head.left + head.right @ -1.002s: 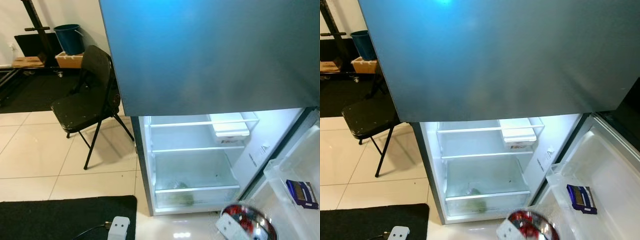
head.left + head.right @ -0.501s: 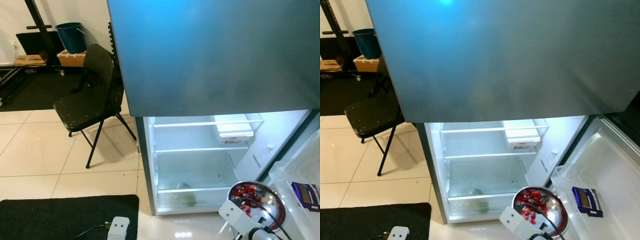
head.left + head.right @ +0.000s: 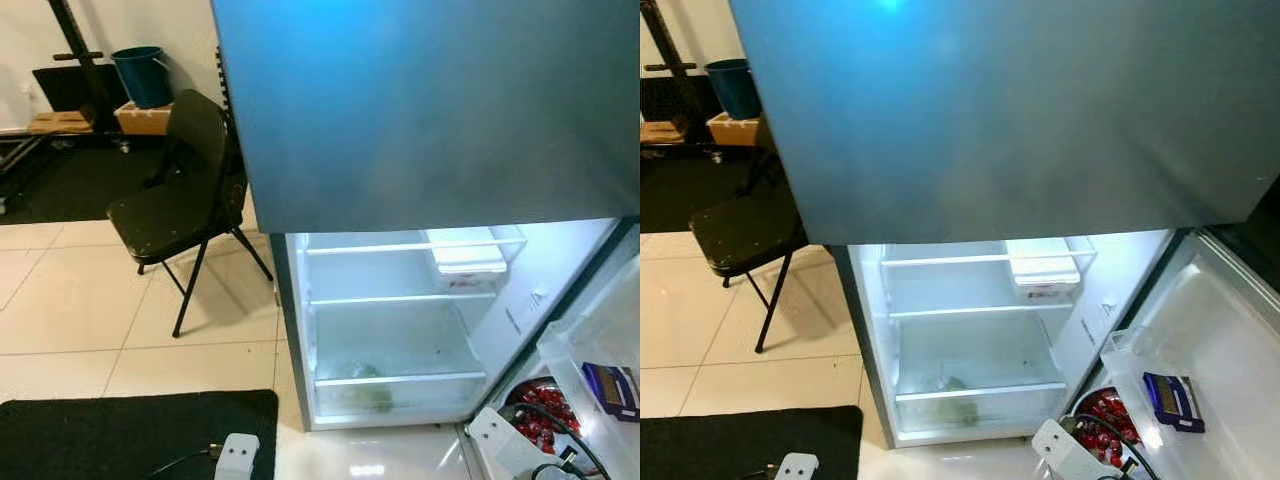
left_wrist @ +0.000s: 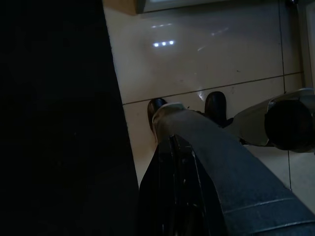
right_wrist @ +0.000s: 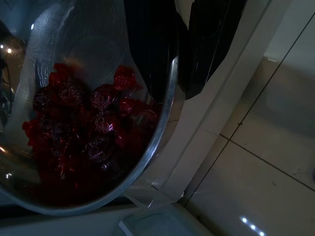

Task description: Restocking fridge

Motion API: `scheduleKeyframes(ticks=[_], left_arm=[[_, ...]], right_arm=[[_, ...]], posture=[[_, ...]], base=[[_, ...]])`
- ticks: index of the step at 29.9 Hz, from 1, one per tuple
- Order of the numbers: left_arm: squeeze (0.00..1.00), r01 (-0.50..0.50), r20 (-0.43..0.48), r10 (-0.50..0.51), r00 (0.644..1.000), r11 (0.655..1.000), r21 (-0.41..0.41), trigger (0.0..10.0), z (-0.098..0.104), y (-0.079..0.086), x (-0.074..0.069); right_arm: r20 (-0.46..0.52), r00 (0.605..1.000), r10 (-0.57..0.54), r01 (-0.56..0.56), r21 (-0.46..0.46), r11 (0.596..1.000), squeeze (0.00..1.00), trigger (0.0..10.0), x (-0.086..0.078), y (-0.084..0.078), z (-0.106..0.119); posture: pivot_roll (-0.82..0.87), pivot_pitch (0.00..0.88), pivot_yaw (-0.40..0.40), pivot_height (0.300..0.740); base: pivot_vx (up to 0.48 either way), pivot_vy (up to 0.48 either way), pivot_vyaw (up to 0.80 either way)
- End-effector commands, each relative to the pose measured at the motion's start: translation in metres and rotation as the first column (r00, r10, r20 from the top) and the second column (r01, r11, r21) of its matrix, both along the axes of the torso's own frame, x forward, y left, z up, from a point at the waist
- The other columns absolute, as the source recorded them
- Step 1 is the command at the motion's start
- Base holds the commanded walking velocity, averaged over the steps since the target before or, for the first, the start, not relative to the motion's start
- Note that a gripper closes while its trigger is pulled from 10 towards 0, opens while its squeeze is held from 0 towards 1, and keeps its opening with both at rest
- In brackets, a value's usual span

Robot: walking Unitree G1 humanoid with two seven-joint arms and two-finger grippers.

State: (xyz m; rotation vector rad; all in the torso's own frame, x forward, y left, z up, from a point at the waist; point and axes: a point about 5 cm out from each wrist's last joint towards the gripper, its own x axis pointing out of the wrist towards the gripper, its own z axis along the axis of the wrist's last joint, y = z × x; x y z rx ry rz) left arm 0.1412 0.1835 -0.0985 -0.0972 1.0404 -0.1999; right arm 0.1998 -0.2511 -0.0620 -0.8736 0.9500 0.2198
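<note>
The fridge's lower compartment point(image 3: 390, 330) stands open and lit, with bare glass shelves, a white tray point(image 3: 462, 255) on the top shelf and something green in the bottom drawer point(image 3: 365, 392). Its door point(image 3: 1230, 340) swings out to the right; a blue packet point(image 3: 1170, 398) lies in a door bin. A steel bowl point(image 3: 540, 410) of red wrapped sweets point(image 5: 93, 128) hangs low between the compartment's right corner and the door. My right gripper point(image 5: 177, 59) is shut on the bowl's rim, one finger point(image 5: 147, 44) inside and one outside. The left arm hangs idle above the floor tiles point(image 4: 197, 59).
A black folding chair point(image 3: 175, 205) stands left of the fridge. A black mat point(image 3: 130, 435) lies on the floor at the front left. A blue bucket point(image 3: 140, 75) sits on a box far back.
The bowl came up in front of the bottom shelf, then moved down and right toward the foot of the door. The view shifted slightly to the left.
</note>
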Motion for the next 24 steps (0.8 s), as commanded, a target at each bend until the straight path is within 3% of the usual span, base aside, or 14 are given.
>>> scheduleKeyframes(ticks=[1,15,18,24], left_arm=[[0.00,0.000,-0.011,0.000,1.000,1.000,-0.005,10.0,-0.002,-0.002,-0.004],[0.00,0.001,-0.009,-0.001,1.000,1.000,-0.005,10.0,-0.001,-0.001,-0.003],[0.00,0.001,-0.010,-0.001,1.000,1.000,-0.005,10.0,-0.001,-0.002,-0.003],[0.00,0.001,-0.011,-0.001,1.000,1.000,-0.008,10.0,-0.002,-0.003,-0.004]], right_arm=[[0.007,0.997,-0.075,0.075,-0.045,0.996,0.00,10.0,-0.004,-0.017,0.003],[0.068,0.973,-0.222,0.230,-0.147,0.962,0.00,10.0,-0.005,-0.053,0.018],[0.069,0.973,-0.221,0.229,-0.145,0.963,0.00,10.0,-0.005,-0.053,0.018],[0.028,0.990,-0.138,0.139,-0.019,0.990,0.00,10.0,-0.002,-0.023,0.006]], posture=[[-0.02,0.000,-0.010,0.740],[-0.03,0.000,-0.007,0.740],[-0.03,0.000,-0.007,0.740],[-0.03,0.000,-0.009,0.740]], base=[[0.000,0.000,0.00],[0.000,0.000,0.00],[0.000,0.000,0.00],[0.000,0.000,0.00]])
